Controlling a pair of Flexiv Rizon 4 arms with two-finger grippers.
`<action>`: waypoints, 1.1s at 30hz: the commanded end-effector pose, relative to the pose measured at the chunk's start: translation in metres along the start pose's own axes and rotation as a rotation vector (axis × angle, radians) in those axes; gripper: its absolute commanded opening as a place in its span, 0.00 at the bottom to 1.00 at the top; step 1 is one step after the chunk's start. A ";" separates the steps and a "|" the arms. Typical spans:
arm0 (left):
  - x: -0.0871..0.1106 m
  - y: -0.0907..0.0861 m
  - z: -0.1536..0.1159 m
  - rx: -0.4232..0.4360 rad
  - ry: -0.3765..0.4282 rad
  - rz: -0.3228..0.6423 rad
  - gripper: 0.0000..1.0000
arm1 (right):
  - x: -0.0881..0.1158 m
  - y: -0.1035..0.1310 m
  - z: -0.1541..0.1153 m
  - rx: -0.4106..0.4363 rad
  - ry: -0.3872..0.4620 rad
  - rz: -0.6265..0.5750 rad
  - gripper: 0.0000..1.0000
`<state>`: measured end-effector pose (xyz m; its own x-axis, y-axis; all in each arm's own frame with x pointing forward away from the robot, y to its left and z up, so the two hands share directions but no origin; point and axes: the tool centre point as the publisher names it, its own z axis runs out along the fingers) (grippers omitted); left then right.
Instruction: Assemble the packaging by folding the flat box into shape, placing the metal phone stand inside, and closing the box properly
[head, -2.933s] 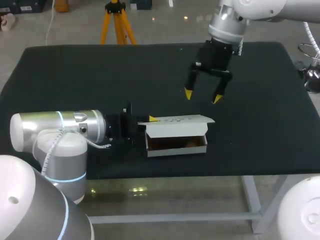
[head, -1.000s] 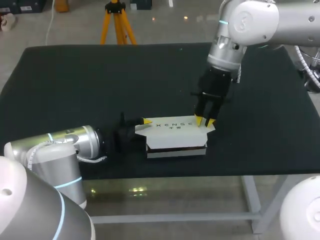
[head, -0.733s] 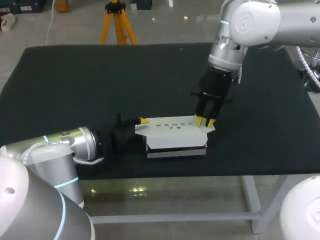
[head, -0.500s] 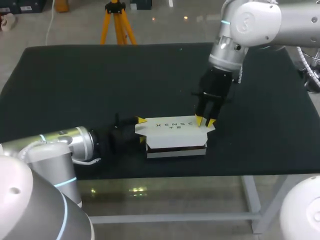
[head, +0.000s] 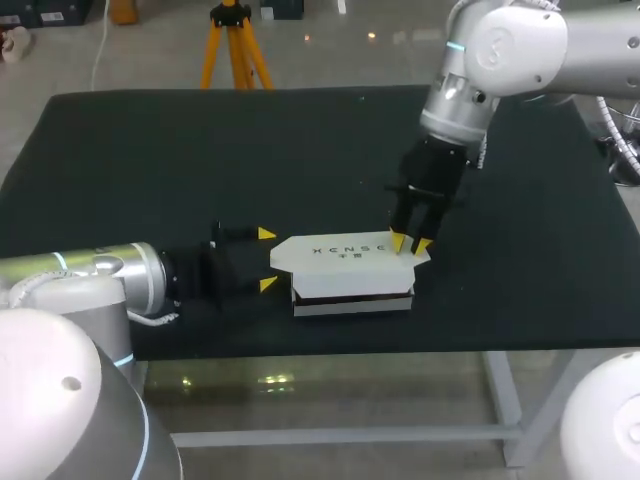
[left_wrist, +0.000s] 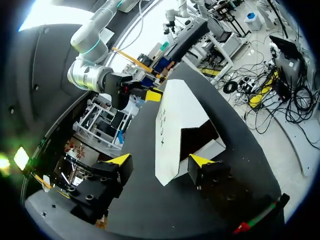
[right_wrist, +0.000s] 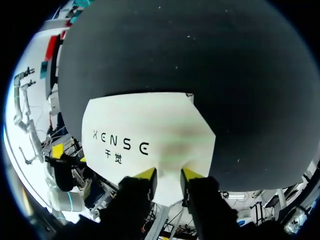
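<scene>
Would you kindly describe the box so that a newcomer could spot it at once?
On the black table, near its front edge, a white cardboard box lies between the left tool and the right tool. Dark lettering on its lid marks it out.

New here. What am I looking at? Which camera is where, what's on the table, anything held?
Two robot arms at a black table. The wide picture looks down from above and behind them. The two round ones come from wrist cameras, looking along each arm's yellow-tipped fingers. A white cardboard box lies on the table, lid folded down. The left gripper is open at the box's end, not gripping it. The right gripper, fingers nearly together, rests its tips on the lid's far corner. Nothing is held.
</scene>
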<state>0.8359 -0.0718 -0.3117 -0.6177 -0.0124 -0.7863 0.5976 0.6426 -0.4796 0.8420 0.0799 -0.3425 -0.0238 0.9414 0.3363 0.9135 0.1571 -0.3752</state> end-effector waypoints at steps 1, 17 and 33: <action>-0.024 -0.006 -0.034 -0.043 0.251 -0.118 1.00 | 0.000 -0.003 0.002 -0.010 0.003 -0.002 0.35; -0.038 -0.009 -0.040 -0.328 0.374 -0.207 1.00 | 0.000 -0.005 0.004 -0.025 0.007 -0.007 0.35; -0.070 -0.007 -0.022 -0.504 0.359 -0.953 1.00 | 0.002 -0.006 0.005 -0.029 0.001 0.004 0.33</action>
<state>0.8597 -0.0553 -0.2505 -0.9080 -0.2998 -0.2926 -0.0690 0.7960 -0.6014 0.8365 0.0822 -0.3446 -0.0205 0.9413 0.3371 0.9238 0.1467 -0.3535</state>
